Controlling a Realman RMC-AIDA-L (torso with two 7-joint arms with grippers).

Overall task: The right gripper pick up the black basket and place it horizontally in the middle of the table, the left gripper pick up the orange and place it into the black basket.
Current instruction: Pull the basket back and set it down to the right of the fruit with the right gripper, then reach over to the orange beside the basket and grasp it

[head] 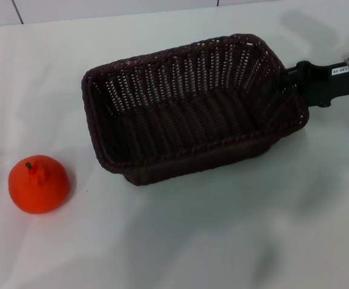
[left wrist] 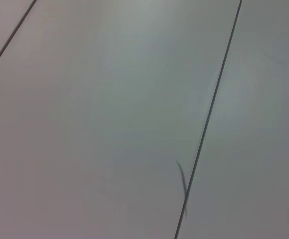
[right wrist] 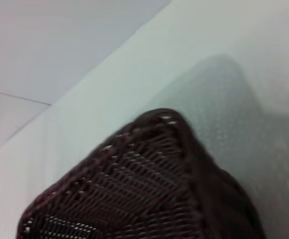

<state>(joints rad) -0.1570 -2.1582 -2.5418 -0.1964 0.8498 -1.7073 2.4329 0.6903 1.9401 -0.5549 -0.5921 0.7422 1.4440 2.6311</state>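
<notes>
black basket (head: pixel 192 108) empty, orange (head: pixel 39 183) outside

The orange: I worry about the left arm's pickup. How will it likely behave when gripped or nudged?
The orange looks round, so a nudge would probably roll it across the smooth table. Its curved skin may slip between two fingers unless gripped across the middle. It sits apart from the black basket, so nothing would stop a roll.
</notes>
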